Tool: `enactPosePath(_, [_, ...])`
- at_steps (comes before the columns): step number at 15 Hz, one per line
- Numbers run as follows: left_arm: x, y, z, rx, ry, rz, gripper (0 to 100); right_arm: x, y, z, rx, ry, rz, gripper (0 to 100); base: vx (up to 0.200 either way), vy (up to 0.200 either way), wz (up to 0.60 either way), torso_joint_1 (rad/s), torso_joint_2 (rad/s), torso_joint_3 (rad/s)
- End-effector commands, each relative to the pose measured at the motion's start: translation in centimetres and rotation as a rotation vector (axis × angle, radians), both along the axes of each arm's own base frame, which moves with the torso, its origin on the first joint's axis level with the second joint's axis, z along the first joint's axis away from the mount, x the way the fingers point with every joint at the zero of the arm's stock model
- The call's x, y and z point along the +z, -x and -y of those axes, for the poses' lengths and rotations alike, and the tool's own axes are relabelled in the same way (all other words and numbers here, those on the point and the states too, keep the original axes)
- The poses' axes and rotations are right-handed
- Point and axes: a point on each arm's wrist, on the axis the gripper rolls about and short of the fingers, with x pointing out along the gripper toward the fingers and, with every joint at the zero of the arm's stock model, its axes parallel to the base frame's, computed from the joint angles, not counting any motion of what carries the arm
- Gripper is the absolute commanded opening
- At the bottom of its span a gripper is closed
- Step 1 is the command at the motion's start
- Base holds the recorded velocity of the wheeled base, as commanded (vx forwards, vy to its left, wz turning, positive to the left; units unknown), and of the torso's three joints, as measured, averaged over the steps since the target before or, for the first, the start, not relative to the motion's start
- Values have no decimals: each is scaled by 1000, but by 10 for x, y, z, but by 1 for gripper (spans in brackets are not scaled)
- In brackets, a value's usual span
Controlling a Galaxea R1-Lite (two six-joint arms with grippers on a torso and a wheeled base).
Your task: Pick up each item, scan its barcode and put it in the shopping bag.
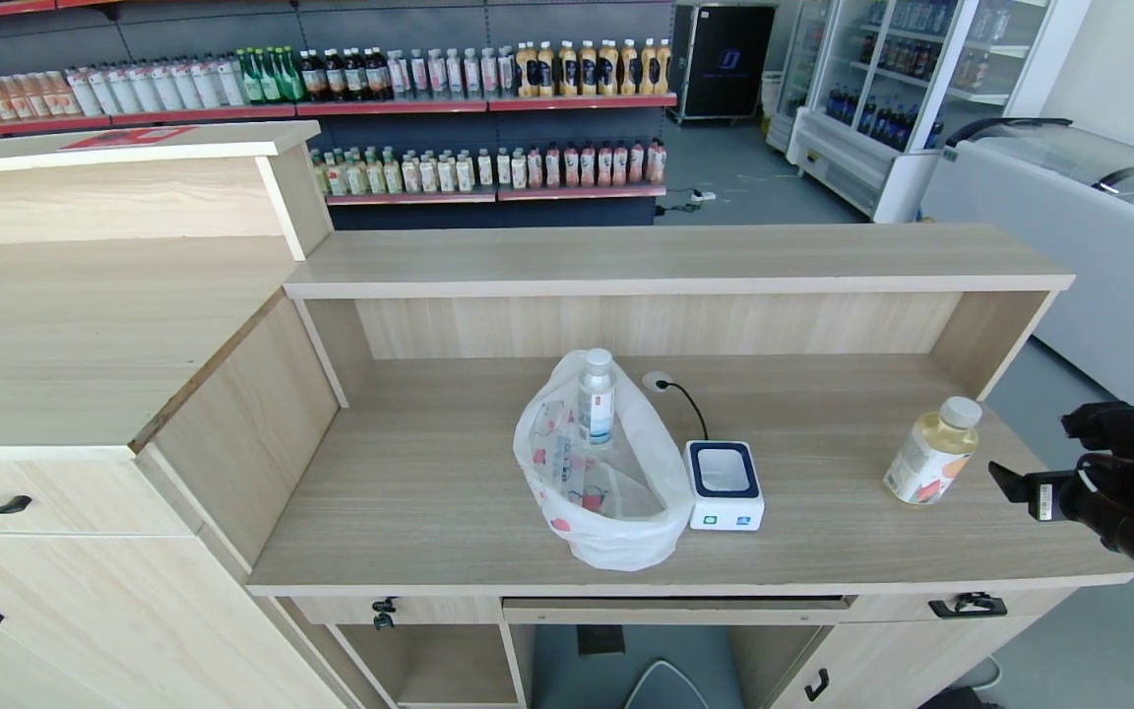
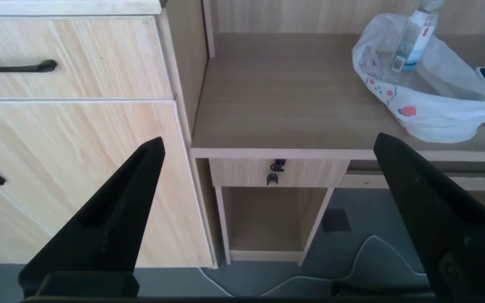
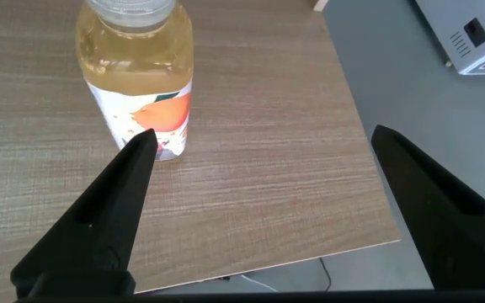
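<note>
A yellow juice bottle (image 1: 931,451) with a white cap stands upright near the right end of the wooden counter (image 1: 429,492). My right gripper (image 1: 1015,484) hangs open just beyond the counter's right edge, level with the juice bottle (image 3: 137,76), which stands a short way off ahead of the open fingers (image 3: 99,227). A white shopping bag (image 1: 606,502) sits open mid-counter with a clear bottle (image 1: 596,399) upright inside it. The white barcode scanner (image 1: 724,483) lies just right of the bag. My left gripper (image 2: 268,227) is open and high, out past the counter's front left corner, far from the bag (image 2: 428,101).
A raised shelf (image 1: 675,256) runs over the back of the counter. A taller cabinet with drawers (image 1: 55,394) stands on the left. The scanner's cable (image 1: 685,399) loops behind it. Store shelves of bottles and freezers lie beyond.
</note>
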Motion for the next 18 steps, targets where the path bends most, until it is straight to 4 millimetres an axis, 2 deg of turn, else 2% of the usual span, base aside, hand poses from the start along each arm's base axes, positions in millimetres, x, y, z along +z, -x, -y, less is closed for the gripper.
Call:
enactPosePath(1, [0,0,0,1,0,-1,100,-6,-3,-3,11,-10,-12,100,0,0,0,0,0,0])
enactPosePath(9, [0,0,0,1,0,-1,100,-12,-28,-1,27,-16,30,100,0,0,0,0,0,0])
enactPosePath(15, [0,0,0,1,0,-1,100,-22,-39,-17,73,-49,23,100,0,0,0,0,0,0])
enactPosePath(18, [0,0,0,1,0,-1,100,-25,-50,-20,92,-43,33,100,0,0,0,0,0,0])
